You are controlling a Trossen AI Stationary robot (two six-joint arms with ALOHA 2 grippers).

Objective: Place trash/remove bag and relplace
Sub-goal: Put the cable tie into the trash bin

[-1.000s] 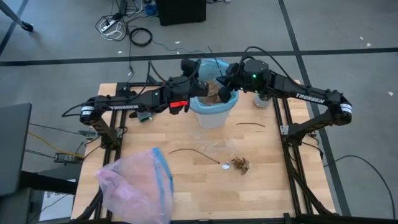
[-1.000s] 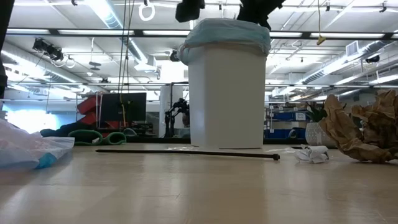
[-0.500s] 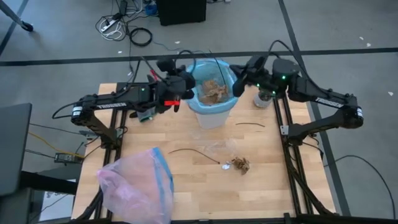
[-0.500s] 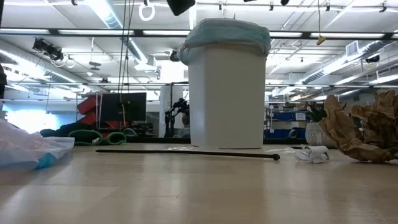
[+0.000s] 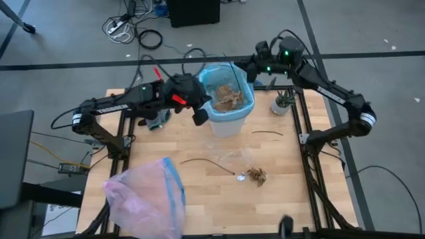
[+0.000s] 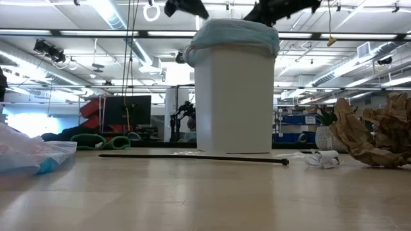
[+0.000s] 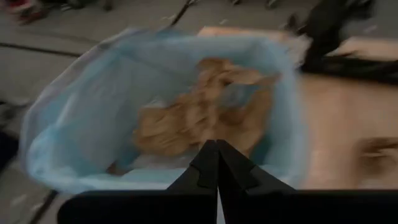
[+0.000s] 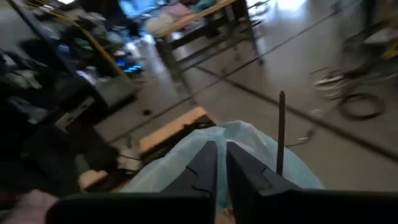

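The high view showed a white bin [image 5: 226, 109] at the far middle of the wooden table [image 5: 199, 199], lined with the light-blue bag [image 5: 239, 109] and holding brown crumpled trash [image 5: 228, 98]. The left gripper [image 5: 200, 113] stood just beside the bin's left rim, and the right gripper [image 5: 251, 66] hung over the far right rim. This view did not resolve the finger gap of either gripper.

The left wrist view supplied that detail: the left fingers [image 7: 211, 167] were pressed together with no gap, and nothing was visible between them. It also looked down into the bag [image 7: 81, 118] and showed the brown trash [image 7: 186, 118] heaped inside, with a blue-tinted piece on top.

The right wrist view showed the right fingers [image 8: 205, 165] standing only a narrow slit apart, gripping nothing, above the bag's rim [image 8: 242, 143]. A thin dark twig [image 8: 280, 130] stood upright from the bin, seen in the high view too.

On the table near the bin, the high view showed a long cable tie, a short twig [image 5: 267, 133], a brown leaf clump [image 5: 255, 175] and a clear wrapper [image 5: 229, 158]. A pink bag [image 5: 143, 196] lay at the near left corner, and a small potted plant [image 5: 283, 101] stood right of the bin.

The low view showed the bin [image 6: 234, 96] upright, with the bag [image 6: 234, 32] folded over its rim.
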